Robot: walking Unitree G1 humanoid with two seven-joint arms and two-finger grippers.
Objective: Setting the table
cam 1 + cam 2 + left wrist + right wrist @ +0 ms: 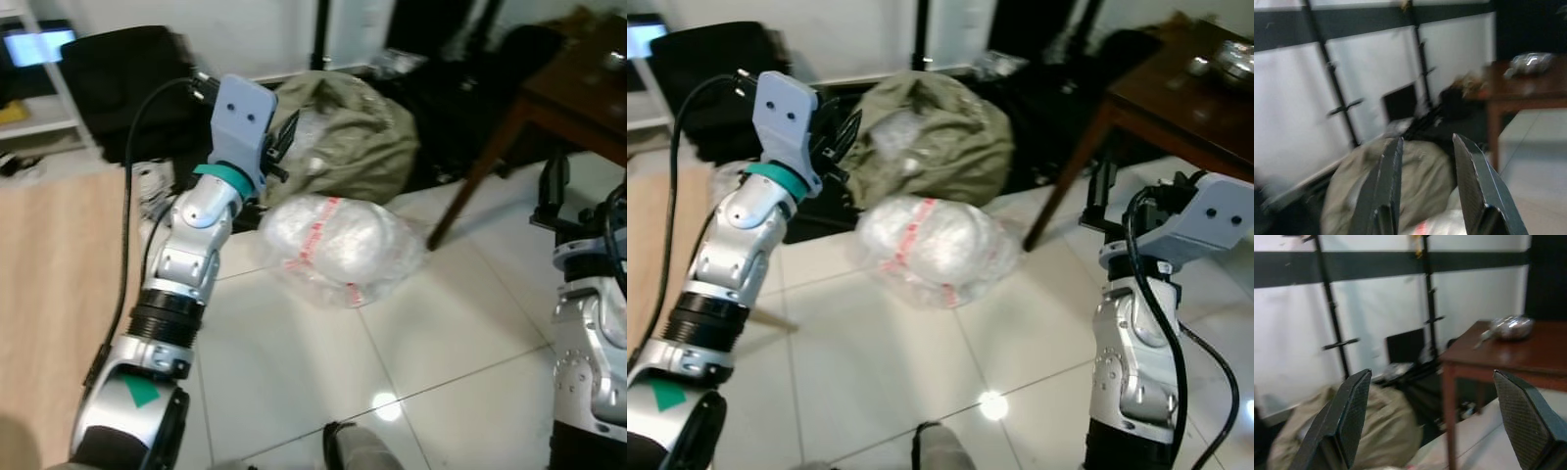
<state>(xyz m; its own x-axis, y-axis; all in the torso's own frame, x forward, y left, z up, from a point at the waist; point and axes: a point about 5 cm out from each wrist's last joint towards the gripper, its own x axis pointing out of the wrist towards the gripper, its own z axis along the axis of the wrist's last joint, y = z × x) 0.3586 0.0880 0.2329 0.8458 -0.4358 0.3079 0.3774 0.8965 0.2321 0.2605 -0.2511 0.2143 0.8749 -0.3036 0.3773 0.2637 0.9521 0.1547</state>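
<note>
A dark wooden table [1176,98] stands at the right, over a white tiled floor. Something shiny and metallic [1511,327] lies on its top, also visible as the metal item [1530,62]. My left gripper [1427,138] is raised in front of me and points toward the bags by the wall; its fingers [277,137] stand a little apart with nothing between them. My right gripper [1432,373] is wide open and empty, held up near the table's leg [1058,201], short of the table.
An olive green bag [343,127] slumps against the wall. A clear plastic bundle with red tape [338,245] lies on the floor before it. A black bag [118,78] and a white shelf [39,108] are at the left, beside a light wooden surface [49,294].
</note>
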